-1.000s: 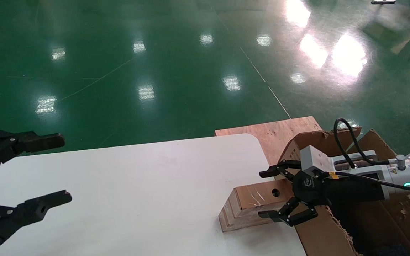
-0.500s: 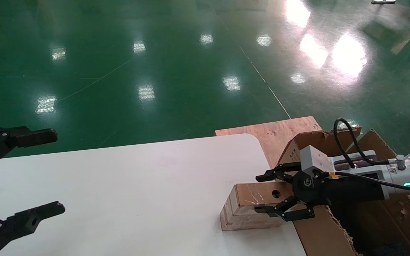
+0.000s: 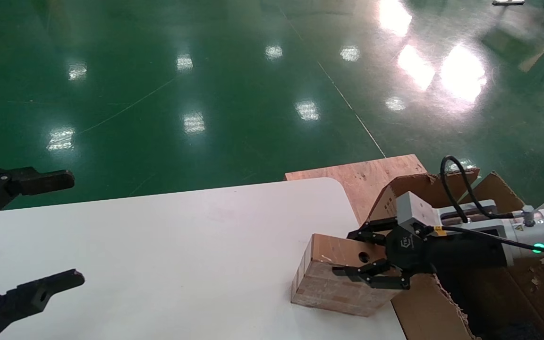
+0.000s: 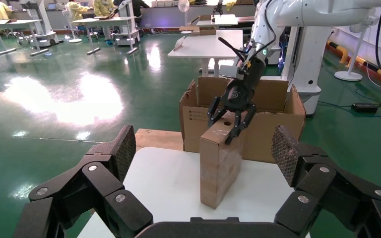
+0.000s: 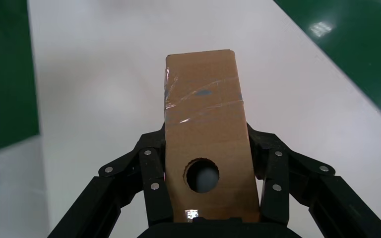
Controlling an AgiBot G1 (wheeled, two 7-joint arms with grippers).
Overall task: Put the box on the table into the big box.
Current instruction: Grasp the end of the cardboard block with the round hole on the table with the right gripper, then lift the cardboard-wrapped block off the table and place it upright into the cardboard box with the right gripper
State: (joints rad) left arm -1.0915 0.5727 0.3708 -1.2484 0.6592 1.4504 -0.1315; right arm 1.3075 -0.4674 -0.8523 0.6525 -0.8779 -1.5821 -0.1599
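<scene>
Right gripper [image 3: 364, 252] pinches the box [image 3: 333, 278] at its holed end, tilted on the table [image 3: 182, 245]. Risk: end-only grip lets it pivot, snagging the big box [image 3: 423, 307]. Left gripper [image 3: 26, 231] spread, idle far left.

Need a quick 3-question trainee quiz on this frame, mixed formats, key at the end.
1. True or false: the right gripper is shut on the box.
2. The box is: A) flat on the table B) tipped, one end raised C) inside the big box.
3. Fill in: the left gripper is ____, holding nothing, at the table's left.

Key: 1 true; 2 B; 3 open.
</scene>
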